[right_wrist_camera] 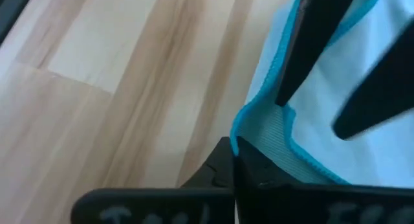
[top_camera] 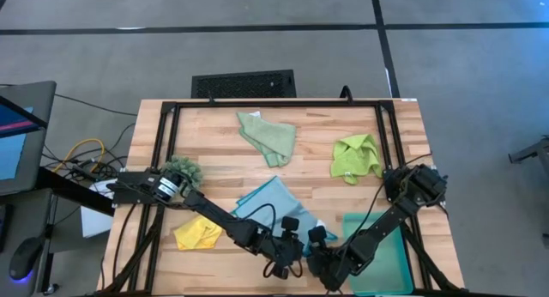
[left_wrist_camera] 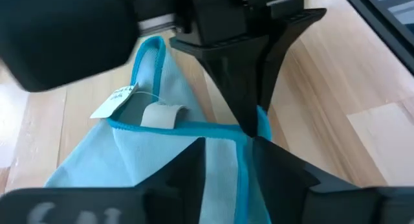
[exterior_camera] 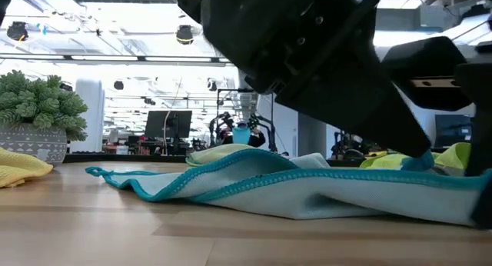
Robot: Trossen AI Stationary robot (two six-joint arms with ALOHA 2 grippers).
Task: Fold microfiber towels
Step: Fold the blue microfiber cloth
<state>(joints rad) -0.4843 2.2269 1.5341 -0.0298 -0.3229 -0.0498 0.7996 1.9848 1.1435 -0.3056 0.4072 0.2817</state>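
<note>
The light blue towel [top_camera: 273, 201] lies rumpled on the wood table [top_camera: 214, 134], its near corner between both grippers. My right gripper [right_wrist_camera: 234, 153] is shut on that corner's teal hem. My left gripper [left_wrist_camera: 226, 169] faces it from the left, its fingers apart, with the hemmed edge [left_wrist_camera: 242, 156] lying between them. A pale sage towel [top_camera: 268, 136] and a lime towel [top_camera: 356, 155] lie bunched toward the far edge. The yellow towel [top_camera: 197, 233] lies near left. My right gripper pinches the light blue towel's teal hem at its near corner [right_wrist_camera: 240, 130] between its two shut fingers, coming slanting down from the table's near right. The rest of the towel lies slack on the table. Whether my left gripper touches the cloth, I cannot tell.
A dark-green spiky clump [top_camera: 183, 168] sits at the left edge by my left arm. A teal tray [top_camera: 382, 245] stands near right, under my right arm. A black frame [top_camera: 274, 102] borders the table's far side and runs down both sides.
</note>
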